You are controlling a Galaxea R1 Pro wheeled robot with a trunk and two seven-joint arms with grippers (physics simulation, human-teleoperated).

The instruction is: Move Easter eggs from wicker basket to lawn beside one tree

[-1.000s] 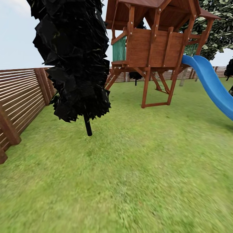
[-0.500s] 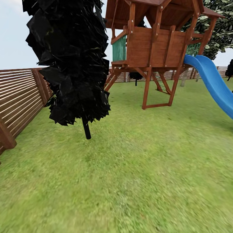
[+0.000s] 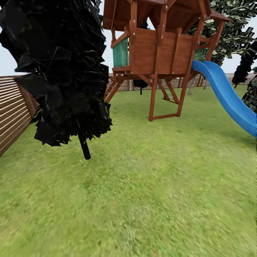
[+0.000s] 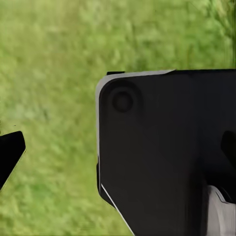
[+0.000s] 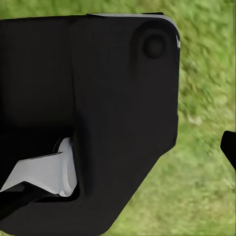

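Camera swung right since a second ago: black tree [image 3: 60, 71] and fence [image 3: 14, 110] slid left.

No basket or eggs are visible (robot seems in transit); lawn [image 3: 150, 185] is flat, short, green. Neither gripper is clenched. A pale-trunked tree [image 3: 232, 32] with speckled foliage stands behind the playhouse [image 3: 157, 50] and slide [image 3: 228, 96]. Best to keep turning slowly until the basket appears.

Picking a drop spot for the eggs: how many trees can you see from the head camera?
5: an all-black tree near left, a speckled tree behind the playhouse, a small dark one seen beneath it, a small dark tree far right, another cut at the right edge. Others may be hidden.
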